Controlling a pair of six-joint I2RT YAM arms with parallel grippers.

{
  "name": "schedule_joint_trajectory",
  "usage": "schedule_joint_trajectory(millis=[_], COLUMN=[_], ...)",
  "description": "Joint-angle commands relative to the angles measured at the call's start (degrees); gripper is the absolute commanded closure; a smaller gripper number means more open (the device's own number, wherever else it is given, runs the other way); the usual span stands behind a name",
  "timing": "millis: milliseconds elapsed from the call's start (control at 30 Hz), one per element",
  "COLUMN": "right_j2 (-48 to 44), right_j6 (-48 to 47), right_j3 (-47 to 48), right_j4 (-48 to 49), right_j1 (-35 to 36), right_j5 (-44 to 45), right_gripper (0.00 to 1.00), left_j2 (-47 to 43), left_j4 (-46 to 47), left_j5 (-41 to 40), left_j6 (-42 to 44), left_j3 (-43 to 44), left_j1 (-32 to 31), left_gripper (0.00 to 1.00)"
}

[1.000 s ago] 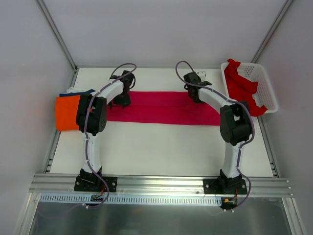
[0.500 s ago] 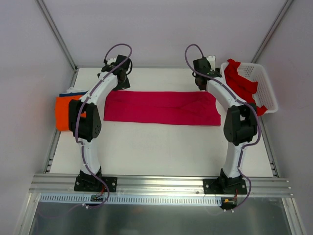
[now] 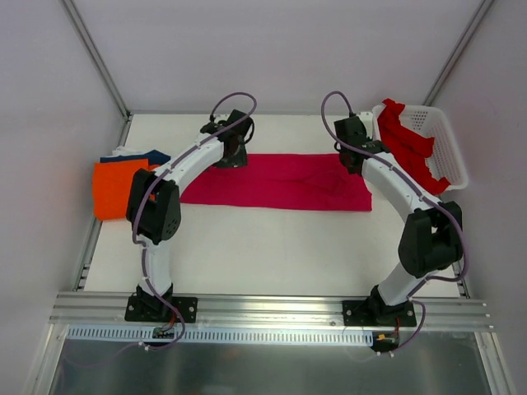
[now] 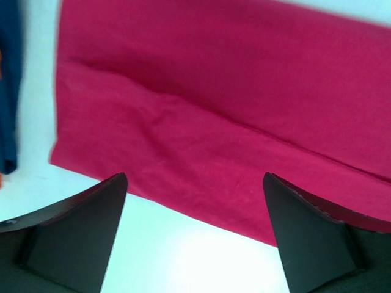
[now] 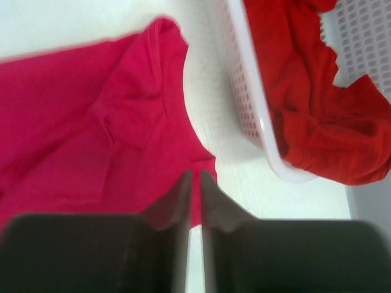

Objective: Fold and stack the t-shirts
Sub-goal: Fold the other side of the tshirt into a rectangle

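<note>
Folded magenta shirt, left hand spread — right hand closed

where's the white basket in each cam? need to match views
Top external: the white basket is at the far right, with a red t-shirt spilling over its rim.
Left wrist: not in view.
Right wrist: upper right, its lattice wall running down the frame.
Shared landmark: the magenta t-shirt shows in all three views; the basket sits just off its right end.
</note>
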Motion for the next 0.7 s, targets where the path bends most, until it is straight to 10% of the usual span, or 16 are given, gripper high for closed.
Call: schedule_joint_trajectory(millis=[0,333,667], right_j2=[1.3,13.7,20.6], right_j6=[2.7,5.5,6.1], right_j3=[-2.0,1.3,4.8], right_j4=[-1.8,-4.0,-3.4], right_j1=[0.2,0.6,0.8], right_j5=[-2.8,-7.3,-7.9], right_gripper=[0.97,0.99,0.99], left_j2=[3.2,8.6,10.6], left_j4=[-1.1,-1.0,-0.9], left_j5=[2.7,4.7,4.1], left_j6=[-2.0,-2.6,-2.1], left_j3=[-0.9,-1.2,-1.9], left_j1=[0.3,0.2,0.2], left_gripper=[0.09,0.73,0.75])
